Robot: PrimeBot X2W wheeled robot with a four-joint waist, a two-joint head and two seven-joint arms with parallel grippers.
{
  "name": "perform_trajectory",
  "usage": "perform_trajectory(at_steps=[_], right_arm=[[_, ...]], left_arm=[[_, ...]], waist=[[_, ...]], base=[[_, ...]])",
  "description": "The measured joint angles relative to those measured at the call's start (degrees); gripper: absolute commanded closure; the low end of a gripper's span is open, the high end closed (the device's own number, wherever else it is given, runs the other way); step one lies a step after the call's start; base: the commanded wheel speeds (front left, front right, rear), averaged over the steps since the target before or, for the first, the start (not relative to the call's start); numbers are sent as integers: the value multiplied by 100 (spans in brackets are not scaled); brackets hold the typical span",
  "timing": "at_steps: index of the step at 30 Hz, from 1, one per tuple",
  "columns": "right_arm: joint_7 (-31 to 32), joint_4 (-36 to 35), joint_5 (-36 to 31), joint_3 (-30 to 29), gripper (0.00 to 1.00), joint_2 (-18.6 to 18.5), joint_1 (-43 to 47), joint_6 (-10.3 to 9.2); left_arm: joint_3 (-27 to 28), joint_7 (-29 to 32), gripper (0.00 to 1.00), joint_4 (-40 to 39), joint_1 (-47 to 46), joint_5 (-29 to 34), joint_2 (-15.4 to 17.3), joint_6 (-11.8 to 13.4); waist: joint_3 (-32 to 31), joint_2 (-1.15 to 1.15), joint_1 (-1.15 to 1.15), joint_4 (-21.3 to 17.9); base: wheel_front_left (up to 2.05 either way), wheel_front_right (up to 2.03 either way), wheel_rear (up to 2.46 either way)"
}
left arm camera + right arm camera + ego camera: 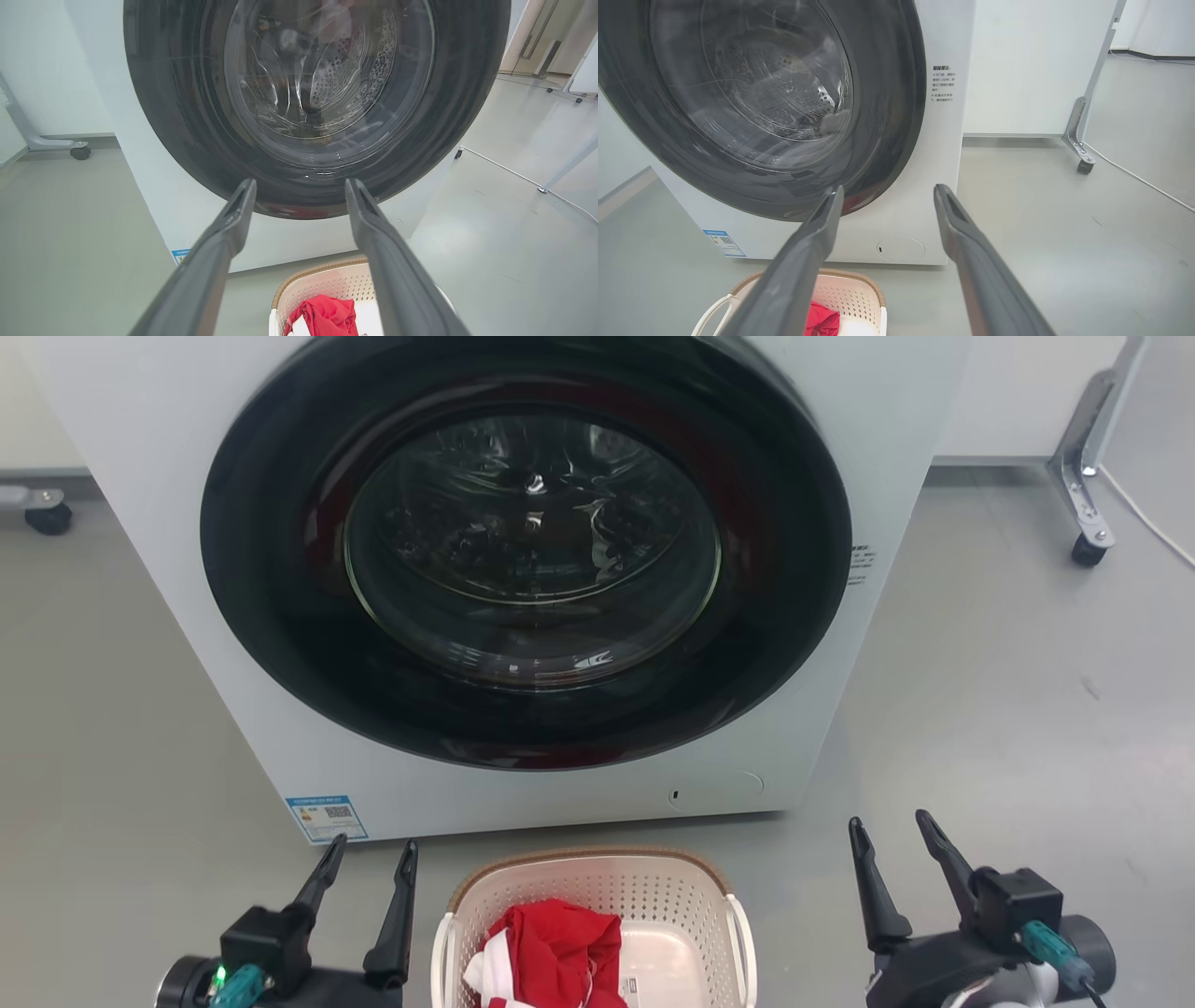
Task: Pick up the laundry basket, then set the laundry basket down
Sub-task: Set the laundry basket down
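Laundry basket (653, 896) sat on the grey floor (1008, 709) just in front of the white washing machine (868, 448), below the round dark door (532, 551), with a narrow strip of bare floor between the two. In the head view the laundry basket lay at the bottom edge, cut off by the frame, its brown woven-look rim curving along the far side and a white loop handle (744, 933) standing up at each flank. A red garment (560, 943) with a bit of white cloth lay bunched inside, toward the basket's left half, leaving the perforated far wall and part of the bottom bare. The left gripper (373, 845) hung just beside the basket's left side, its two dark fingers parted and holding nothing, tips aimed at the foot of the machine near a small blue sticker (327, 817). The right gripper (888, 819) was likewise released and empty, fingers spread, set farther off on the basket's right with open floor between. Neither gripper touched the basket or its handles. Each wrist view looked between its own splayed fingers at the machine's door, with the basket low in the frame. A metal leg on a caster (1083, 457) stood on the floor behind the machine's right side.
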Motion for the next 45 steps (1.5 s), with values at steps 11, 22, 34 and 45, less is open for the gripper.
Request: perform_trajectory(at_steps=[11, 22, 34, 45], right_arm=[[-1, -826, -236, -372, 0, -78, 799, -52], [-2, -1251, -503, -871, 0, 42, 1345, -53], [-3, -1493, -786, -1120, 0, 224, 1508, -54], [-7, -1649, -907, -1170, 0, 327, 1580, -54]], left_arm=[[259, 0, 0, -856, 778, 168, 85, 78], [552, 0, 0, -1239, 1209, 341, 83, 124], [828, 27, 0, -1371, 1451, 475, -43, 125], [1021, 163, 0, -1523, 1561, 664, -188, 126]], waist=[[-255, 1, 0, -33], [-286, 1, 1, -60], [-270, 1, 1, -64], [-255, 1, 1, -58]], base=[[0, 0, 0], [0, 0, 0], [0, 0, 0], [0, 0, 0]])
